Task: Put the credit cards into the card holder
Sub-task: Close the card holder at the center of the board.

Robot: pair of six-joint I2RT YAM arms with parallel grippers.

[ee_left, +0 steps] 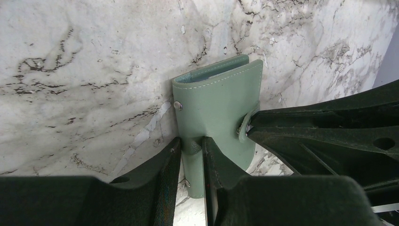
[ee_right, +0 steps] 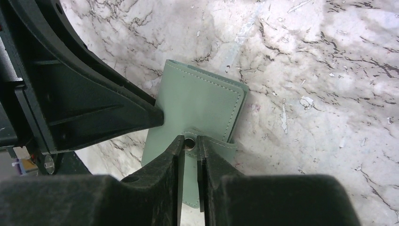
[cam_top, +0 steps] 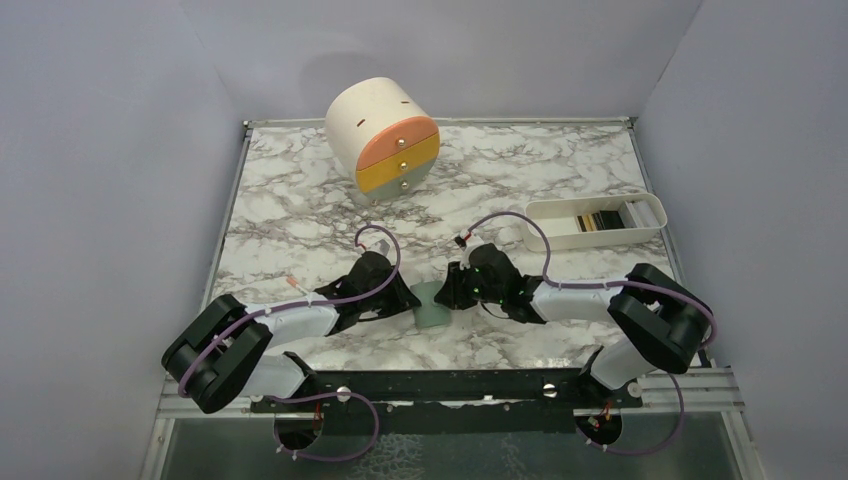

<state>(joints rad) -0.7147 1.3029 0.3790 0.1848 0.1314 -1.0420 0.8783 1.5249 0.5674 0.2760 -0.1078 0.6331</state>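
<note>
Centre of the top view: the card holder [cam_top: 431,312] is mostly visible between the left gripper [cam_top: 410,300] and right gripper [cam_top: 448,295]; at right, cards [cam_top: 592,222] in the white tray [cam_top: 657,215] are too small to count.

Left arm [cam_top: 290,322]: low, reaching inward.
Left gripper [ee_left: 190,143]: narrow, pinching edge of card holder [ee_left: 216,103].
Right arm [cam_top: 580,298]: low, reaching inward, opposite.
Right gripper [ee_right: 189,141]: nearly closed, clamped on same card holder.
Relation: grippers facing, tips close together.
</note>
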